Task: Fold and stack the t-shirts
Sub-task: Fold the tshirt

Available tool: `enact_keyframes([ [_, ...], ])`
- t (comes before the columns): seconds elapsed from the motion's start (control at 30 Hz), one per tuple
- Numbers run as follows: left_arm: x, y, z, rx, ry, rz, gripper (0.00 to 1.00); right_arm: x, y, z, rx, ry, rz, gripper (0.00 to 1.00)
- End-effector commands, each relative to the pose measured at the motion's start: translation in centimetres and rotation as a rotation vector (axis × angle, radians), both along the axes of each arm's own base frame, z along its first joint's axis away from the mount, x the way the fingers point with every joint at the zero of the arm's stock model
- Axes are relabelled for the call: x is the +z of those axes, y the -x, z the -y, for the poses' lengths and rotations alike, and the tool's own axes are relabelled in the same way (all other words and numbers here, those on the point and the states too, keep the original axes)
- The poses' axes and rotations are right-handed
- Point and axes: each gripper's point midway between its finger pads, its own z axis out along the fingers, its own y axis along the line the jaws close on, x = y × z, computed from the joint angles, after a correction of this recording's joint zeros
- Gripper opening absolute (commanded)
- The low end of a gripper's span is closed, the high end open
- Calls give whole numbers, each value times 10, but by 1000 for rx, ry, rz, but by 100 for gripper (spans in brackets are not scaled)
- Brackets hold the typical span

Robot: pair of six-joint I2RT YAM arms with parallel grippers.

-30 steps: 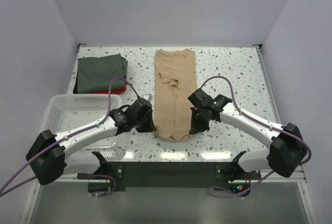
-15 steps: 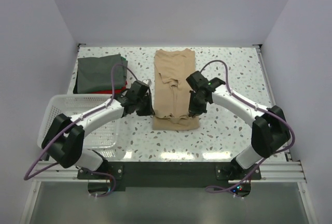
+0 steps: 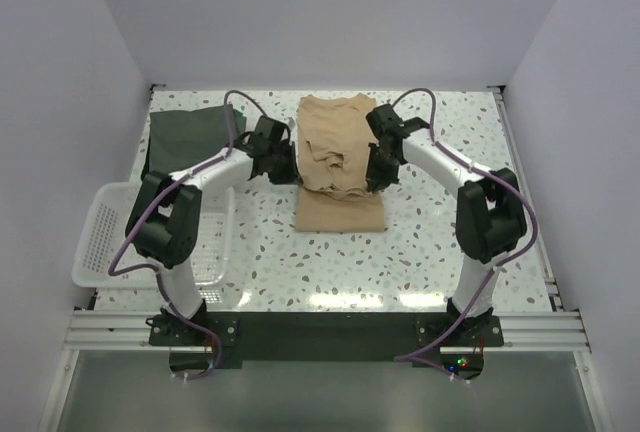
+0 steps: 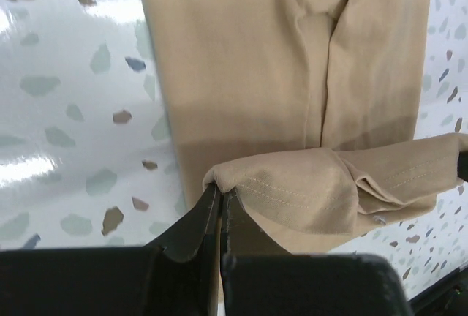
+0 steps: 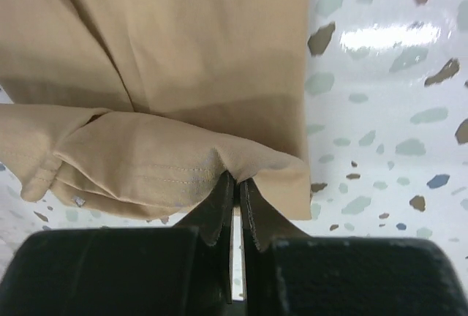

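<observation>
Tan cloth fills the middle of the desk [image 3: 450,242]: the tan t-shirt [image 3: 340,214] lies lengthwise, its collar end close to the far edge and its lower part flat towards the centre. The stitched hem [image 4: 307,188] is raised off the cloth and doubled back over the shirt's middle, hanging in a loose, wrinkled band between the two arms.

The left gripper [image 3: 283,160] is at the shirt's left side. Its wrist view shows the jaws clenched on the left corner of the hem, with a peak of tan cloth pinched between the black tips. The right gripper [image 3: 378,170] is at the shirt's right side. Its jaws are likewise clamped on the right corner of the hem, with only a thin slit of light between the tips below the cloth. Both wrist views show the flat part of the shirt beneath the lifted band, with the speckled desk just beside it.

A dark grey-green t-shirt [image 3: 185,137] lies folded by the far left corner, partly behind the left arm. A white mesh basket [image 3: 98,237] sits at the left edge, towards the near corner.
</observation>
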Motion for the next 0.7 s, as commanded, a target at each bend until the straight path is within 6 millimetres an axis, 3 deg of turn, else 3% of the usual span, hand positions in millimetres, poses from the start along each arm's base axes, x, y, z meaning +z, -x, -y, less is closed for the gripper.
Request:
enact_keyframes([
  [0.0, 15, -38, 1, -15, 46, 71, 0, 15, -35, 3, 8, -15, 70, 0],
  [0.03, 22, -49, 5, -17, 62, 92, 0, 8, -40, 6, 1, -9, 58, 0],
  [0.2, 18, -85, 8, -17, 62, 88, 0, 7, -66, 10, -6, -6, 70, 0],
  [0.37, 14, -106, 0, 21, 56, 89, 0, -6, -87, 18, -24, 1, 63, 0],
  [0.53, 13, -118, -5, 41, 76, 89, 0, -3, -114, 16, -27, -11, 88, 0],
  [0.6, 16, -122, -4, 41, 95, 94, 21, -3, -123, 10, -18, -34, 91, 0],
  [0.63, 19, -123, -3, 42, 104, 103, 40, -1, -127, 10, -18, -43, 96, 11],
  [0.67, 24, -126, -1, 44, 116, 121, 48, 1, -129, 8, -15, -57, 98, 22],
])
